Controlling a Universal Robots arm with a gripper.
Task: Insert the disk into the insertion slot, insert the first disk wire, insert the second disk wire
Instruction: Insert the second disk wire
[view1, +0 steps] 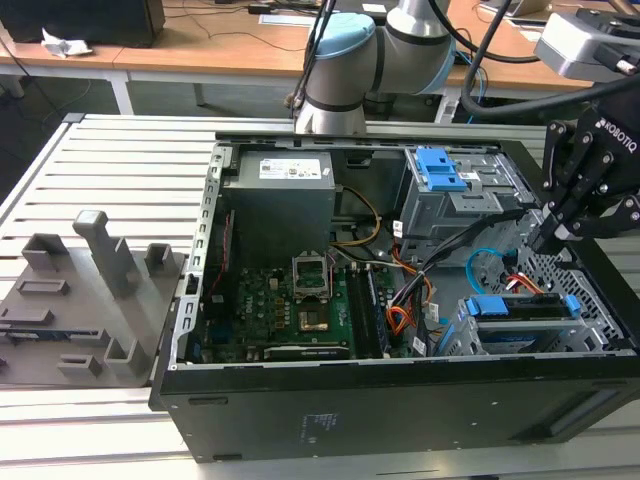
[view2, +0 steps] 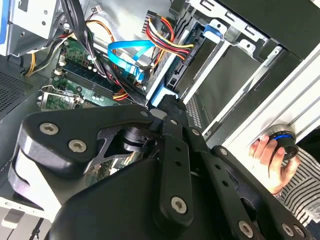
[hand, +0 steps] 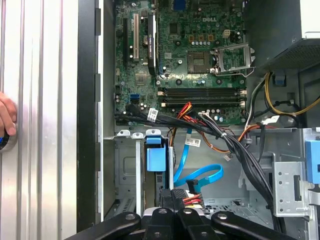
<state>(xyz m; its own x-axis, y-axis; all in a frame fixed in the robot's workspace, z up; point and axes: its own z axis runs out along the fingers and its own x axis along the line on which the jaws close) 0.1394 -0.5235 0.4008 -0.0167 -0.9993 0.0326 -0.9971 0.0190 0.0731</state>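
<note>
Exterior view: the gripper, fingers pressed together, hangs just beyond the disk, seated in the insertion slot at the exterior view's right. Second wrist view: its tip is beside the disk's blue caddy. First wrist view: the first disk wire lies apart from it.

Disk: blue plastic caddy, smooth.
Slot: perforated bare metal, matt.
Blue cable: glossy, probably plastic-sheathed.
Gripper: black, matt.
Table: ribbed silvery metal.
Case: black, matt.
</note>
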